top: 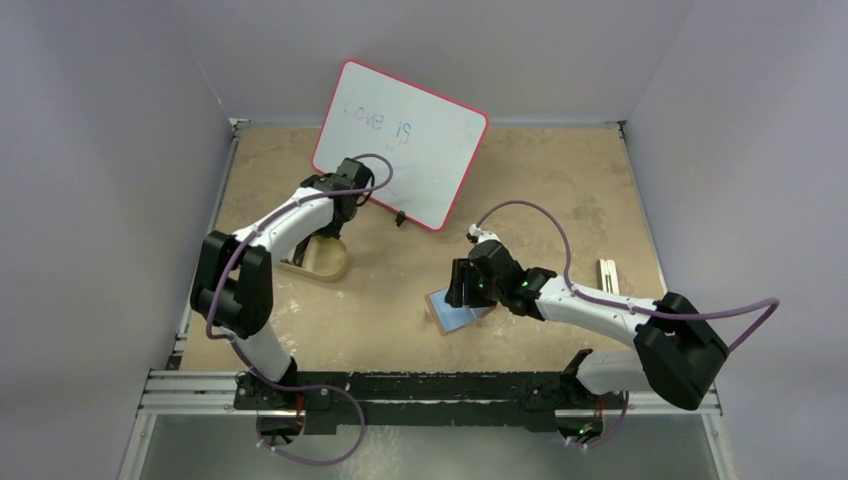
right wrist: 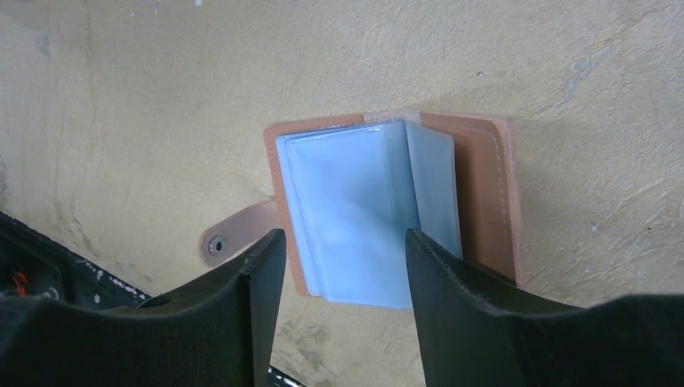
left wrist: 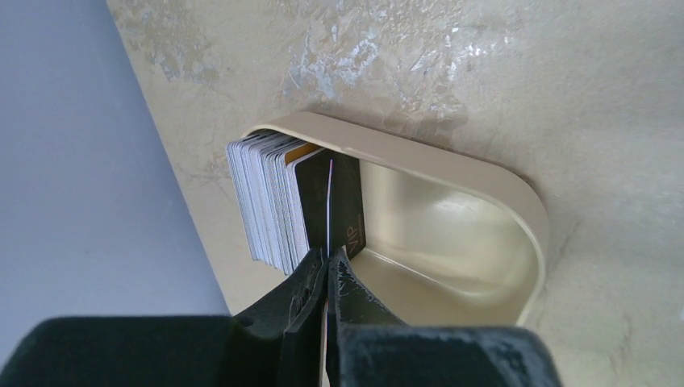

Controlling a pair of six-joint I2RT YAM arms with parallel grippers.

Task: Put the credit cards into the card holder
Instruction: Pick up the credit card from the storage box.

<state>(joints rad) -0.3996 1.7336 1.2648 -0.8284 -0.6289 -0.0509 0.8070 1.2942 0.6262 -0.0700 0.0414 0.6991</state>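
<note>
Brown leather-look card holder [right wrist: 484,177] lies open on the table [right wrist: 121,97] directly beneath the right gripper [right wrist: 344,246], whose fingers stand wide apart above its pale blue sleeves, with the tab strap [right wrist: 242,230] sticking out past one finger. Just ahead of the left gripper [left wrist: 327,262] sits a tan tray [left wrist: 484,181], and the credit cards [left wrist: 262,201] stand on edge in a stack at one end of it. That gripper's fingers are pressed together on the near edge of one thin card [left wrist: 330,201], seen edge-on beside the stack's black front card [left wrist: 348,210].
</note>
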